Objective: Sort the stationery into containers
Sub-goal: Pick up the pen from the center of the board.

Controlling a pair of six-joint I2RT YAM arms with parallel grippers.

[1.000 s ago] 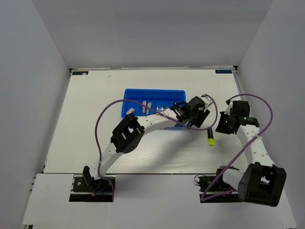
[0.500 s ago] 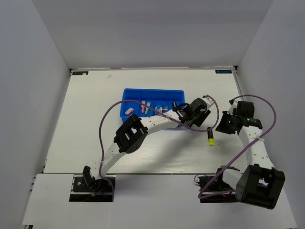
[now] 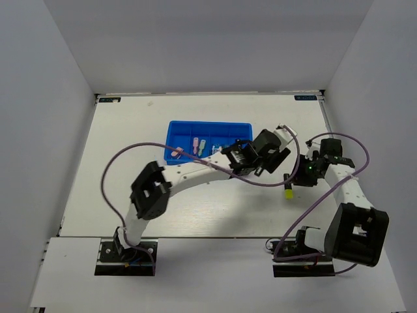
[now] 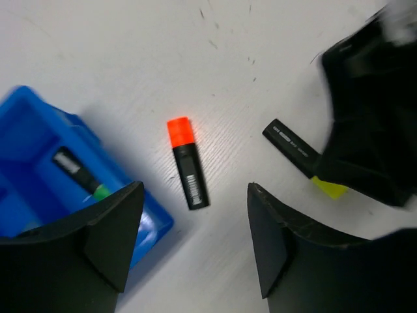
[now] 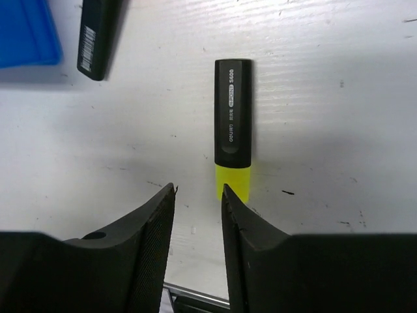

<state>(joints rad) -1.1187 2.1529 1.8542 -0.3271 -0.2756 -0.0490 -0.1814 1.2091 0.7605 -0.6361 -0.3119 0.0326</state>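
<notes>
An orange-capped highlighter lies on the white table just right of the blue tray. My left gripper hovers over it, open and empty. A green-capped highlighter lies in the tray's near compartment. A yellow-capped highlighter lies on the table, cap toward my right gripper. That gripper is open with nothing between its fingers, just short of the cap. From above, the yellow highlighter sits below the right gripper, and the left gripper covers the orange one.
The tray holds pink pieces, a mint piece and a tape roll. The two grippers are close together right of the tray. Purple cables loop over both arms. White walls enclose the table.
My right gripper has gone from shut to open and has shifted left toward the yellow highlighter. My left gripper has opened wider, and its elbow has swung to the left.
</notes>
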